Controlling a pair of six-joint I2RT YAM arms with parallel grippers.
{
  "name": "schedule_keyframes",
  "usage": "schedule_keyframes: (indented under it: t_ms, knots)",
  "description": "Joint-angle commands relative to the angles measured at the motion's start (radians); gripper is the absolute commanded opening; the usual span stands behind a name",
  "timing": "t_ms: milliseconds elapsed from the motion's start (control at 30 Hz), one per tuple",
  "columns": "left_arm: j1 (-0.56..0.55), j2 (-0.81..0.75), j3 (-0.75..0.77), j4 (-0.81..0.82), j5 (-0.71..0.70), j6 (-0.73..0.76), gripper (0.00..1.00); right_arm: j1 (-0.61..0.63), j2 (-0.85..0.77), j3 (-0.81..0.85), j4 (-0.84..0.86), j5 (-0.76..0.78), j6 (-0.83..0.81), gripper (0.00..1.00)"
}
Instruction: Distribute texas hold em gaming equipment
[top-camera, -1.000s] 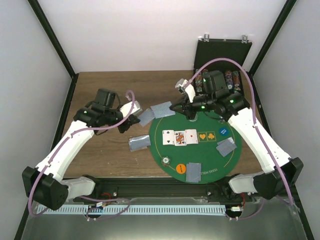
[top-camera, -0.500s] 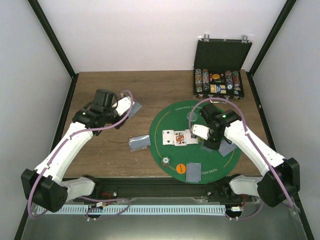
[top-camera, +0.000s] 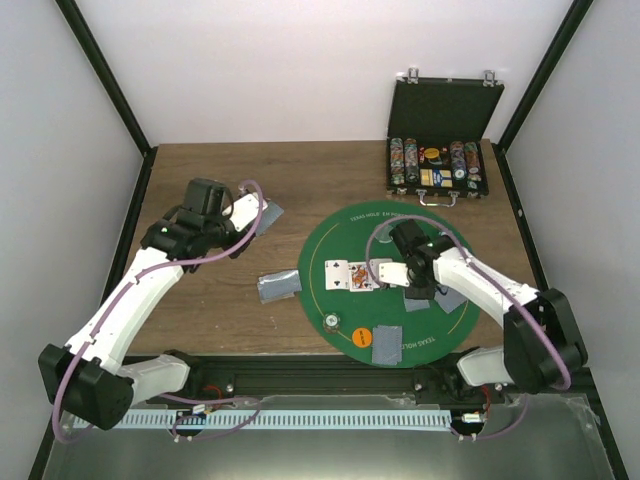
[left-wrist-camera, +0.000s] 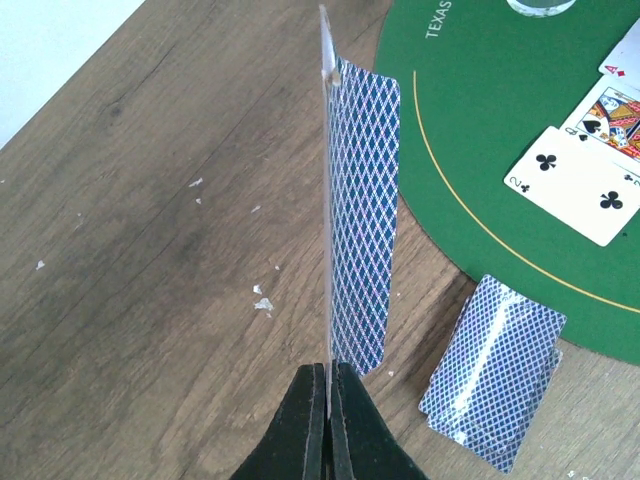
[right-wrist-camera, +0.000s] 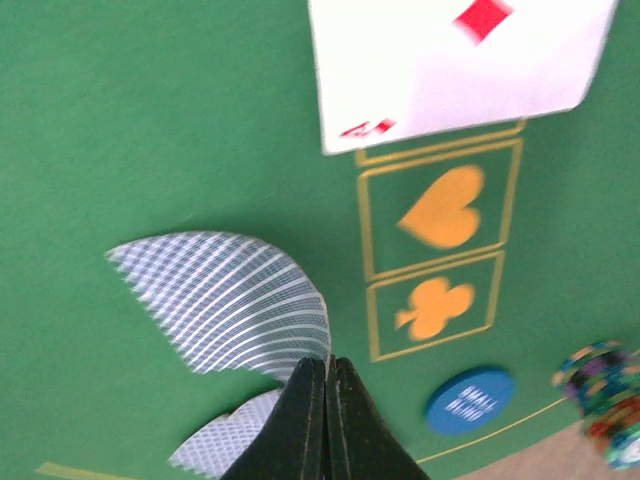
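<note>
My left gripper (top-camera: 255, 222) is shut on blue-backed playing cards (top-camera: 268, 212), held edge-on above the bare wood left of the mat. In the left wrist view those cards rise from the closed fingertips (left-wrist-camera: 328, 365). A face-down deck (left-wrist-camera: 495, 370) lies beside the mat. My right gripper (top-camera: 420, 298) hovers low over the mat's right part, shut on a blue-backed card (right-wrist-camera: 230, 300), with another card (right-wrist-camera: 225, 440) under it. Face-up cards (top-camera: 350, 275) lie in the mat's middle, among them an ace of diamonds (right-wrist-camera: 460, 70). A blue disc (right-wrist-camera: 470, 400) sits nearby.
The round green felt mat (top-camera: 340, 235) covers the table's right half. An open black case (top-camera: 440, 165) with rows of chips stands behind it. An orange disc (top-camera: 362, 336), a striped chip (top-camera: 330, 321) and face-down cards (top-camera: 388, 343) lie at the mat's near edge.
My right gripper has swung from the mat's far edge down to its right part, still gripping a card. The left gripper has drawn its cards a little left and away from the mat.
</note>
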Motion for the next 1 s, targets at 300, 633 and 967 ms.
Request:
schedule_keyframes:
  t_ms: [300,633,967]
  knots:
    - [0.003,-0.019,-0.006,0.001,0.009,-0.013,0.0,-0.048,0.136,-0.044,0.433,0.061,-0.198,0.01]
    - [0.004,-0.012,-0.004,-0.006,0.009,-0.011,0.0,-0.083,0.225,0.017,0.476,0.014,-0.171,0.01]
    - [0.003,-0.006,-0.001,-0.006,0.006,-0.01,0.0,-0.103,0.274,0.052,0.461,-0.018,-0.13,0.01]
